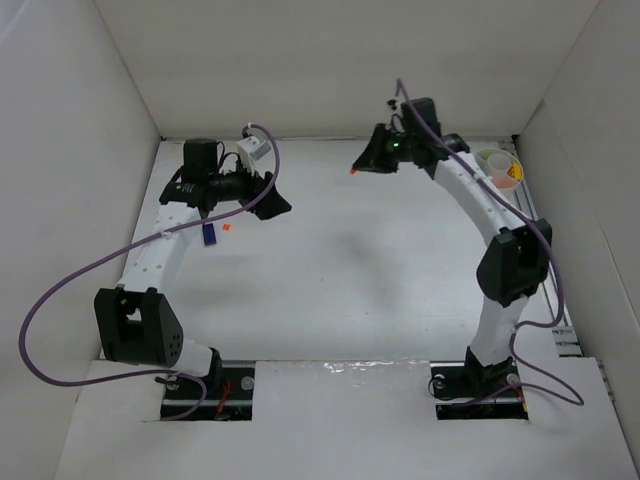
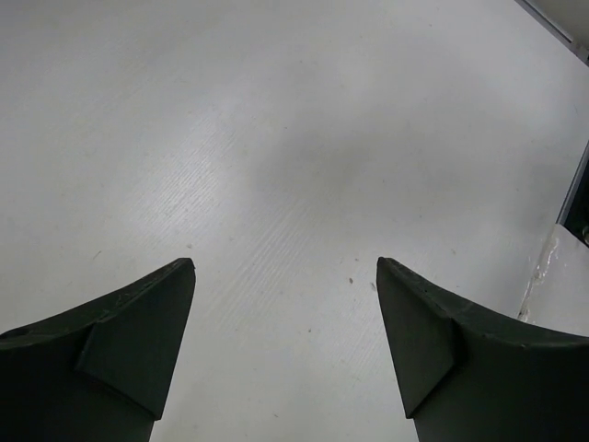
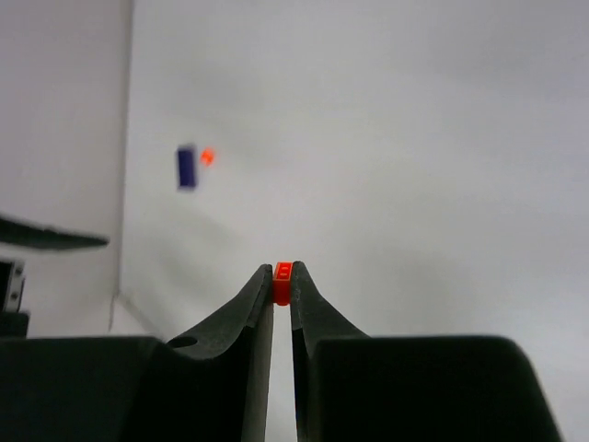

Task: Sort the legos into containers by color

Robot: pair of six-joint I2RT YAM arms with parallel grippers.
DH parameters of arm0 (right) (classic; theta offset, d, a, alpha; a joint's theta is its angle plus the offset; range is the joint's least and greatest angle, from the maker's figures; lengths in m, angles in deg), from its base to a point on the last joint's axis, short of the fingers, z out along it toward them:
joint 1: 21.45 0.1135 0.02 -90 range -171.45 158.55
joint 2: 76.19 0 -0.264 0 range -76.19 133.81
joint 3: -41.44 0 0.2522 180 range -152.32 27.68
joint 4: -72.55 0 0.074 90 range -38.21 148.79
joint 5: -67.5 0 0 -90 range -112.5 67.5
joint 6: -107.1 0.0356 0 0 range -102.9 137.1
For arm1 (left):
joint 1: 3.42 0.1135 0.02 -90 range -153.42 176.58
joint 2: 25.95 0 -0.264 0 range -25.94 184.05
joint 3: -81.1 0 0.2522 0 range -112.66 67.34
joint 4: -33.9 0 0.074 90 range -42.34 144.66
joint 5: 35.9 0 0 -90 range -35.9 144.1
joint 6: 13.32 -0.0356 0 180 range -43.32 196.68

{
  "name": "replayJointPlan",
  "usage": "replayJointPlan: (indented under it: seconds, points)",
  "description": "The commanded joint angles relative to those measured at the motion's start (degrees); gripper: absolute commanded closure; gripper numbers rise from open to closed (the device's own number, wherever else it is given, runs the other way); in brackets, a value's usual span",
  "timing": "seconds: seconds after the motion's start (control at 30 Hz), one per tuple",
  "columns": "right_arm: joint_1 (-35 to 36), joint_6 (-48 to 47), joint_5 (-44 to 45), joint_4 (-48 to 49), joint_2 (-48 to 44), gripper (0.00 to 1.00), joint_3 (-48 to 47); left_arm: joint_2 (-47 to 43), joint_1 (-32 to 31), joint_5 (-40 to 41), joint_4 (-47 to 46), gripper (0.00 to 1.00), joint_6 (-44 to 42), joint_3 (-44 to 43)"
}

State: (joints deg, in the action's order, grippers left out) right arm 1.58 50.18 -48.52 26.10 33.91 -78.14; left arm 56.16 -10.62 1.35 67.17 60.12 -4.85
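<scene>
Lego brick (image 3: 283,281), tiny, orange and plastic, is pinched tight in the tips of the right pincer (image 3: 282,270). The left pincer (image 2: 285,267) is wide open and holds nothing. Near it on the white bench (image 1: 340,280) lie a dark blue brick (image 1: 209,234) and a second orange brick (image 1: 227,227). A round white divided cup (image 1: 498,168) stands far right, beside the right arm. White walls (image 1: 300,60) stand all around.

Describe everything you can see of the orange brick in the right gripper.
The orange brick is tiny, glossy plastic, bright orange-red, with a faint moulded detail on its top face. It sits pinched at the tips of the right gripper, both dark fingers pressing its sides, apparently held above the white table.
</scene>
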Motion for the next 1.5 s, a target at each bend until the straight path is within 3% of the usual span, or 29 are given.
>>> replayJointPlan:
  seconds: [0.0, 0.23, 0.3, 0.37, 0.47, 0.83, 1.47]
  points:
    - [-8.8, -6.7, 13.2, 0.2, -8.0, 0.96, 1.4, -0.5, -0.4, 1.2, -2.1, 0.23, 1.3, -3.2]
    - [-24.9, -9.0, 15.2, -0.4, -11.9, 0.96, 6.4, 3.8, -0.4, 5.7, -3.6, 0.19, 3.8, -8.1]
    - [-27.2, -10.2, 15.8, -0.4, -12.5, 0.96, 6.4, 4.7, -0.4, 6.3, -4.1, 0.14, 4.4, -8.6]
    - [-29.9, -10.8, 17.8, -1.0, -12.5, 0.96, 6.4, 5.5, -0.4, 6.3, -4.1, 0.0, 4.4, -9.9]
    - [-32.4, -12.2, 20.6, -1.0, -12.5, 0.96, 7.7, 6.8, -0.4, 8.1, -4.1, 0.0, 5.0, -11.0]
    - [-34.0, -12.8, 32.1, -2.6, -7.3, 0.96, 7.6, 10.7, -0.4, 9.9, -4.6, 0.0, 6.3, -13.4]
    - [-35.1, -12.3, 40.6, -4.1, 2.6, 0.97, 0.9, 14.7, -0.4, 8.8, -5.2, 0.0, 7.4, -15.8]
